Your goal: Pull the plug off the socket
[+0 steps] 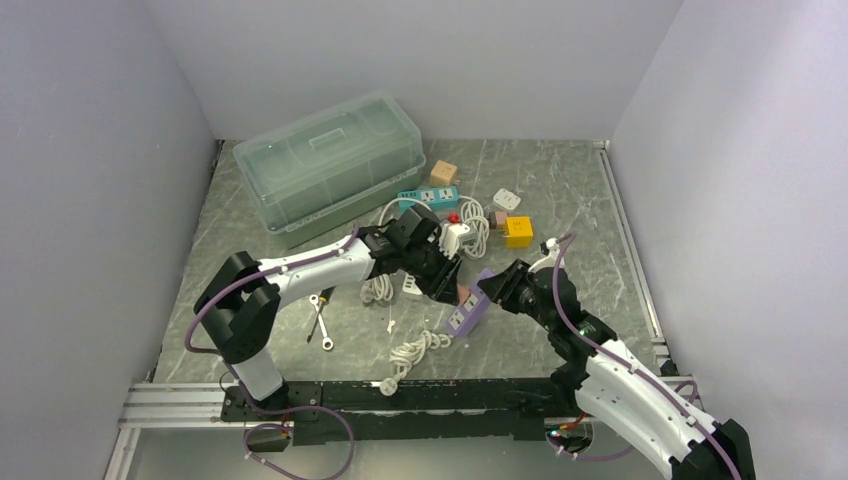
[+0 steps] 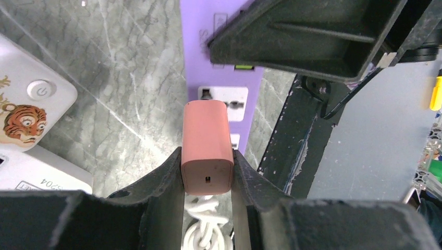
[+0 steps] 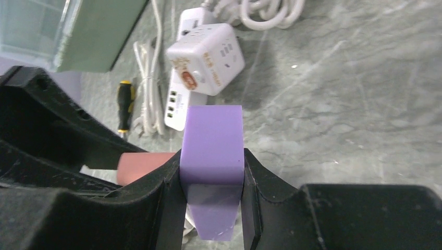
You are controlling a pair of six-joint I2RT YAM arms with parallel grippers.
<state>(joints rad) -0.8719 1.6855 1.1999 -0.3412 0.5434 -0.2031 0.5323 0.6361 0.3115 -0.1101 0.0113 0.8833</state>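
Reading the top view left to right: left gripper [image 1: 437, 278] sits centre frame, jaws closed partway onto the pink plug [image 2: 206, 151], pads flat on its two long sides near the back end. Plug looks seated in the purple socket strip [image 1: 468, 310], just right of centre. Right gripper [image 1: 508, 288] clamps the strip's end across its thickness (jaws narrowed to fit). Plug looks rigid, light, smooth plastic, probably slippery. I'd hold nearer the socket face and pull straight out. The strip is light too and needs bracing.
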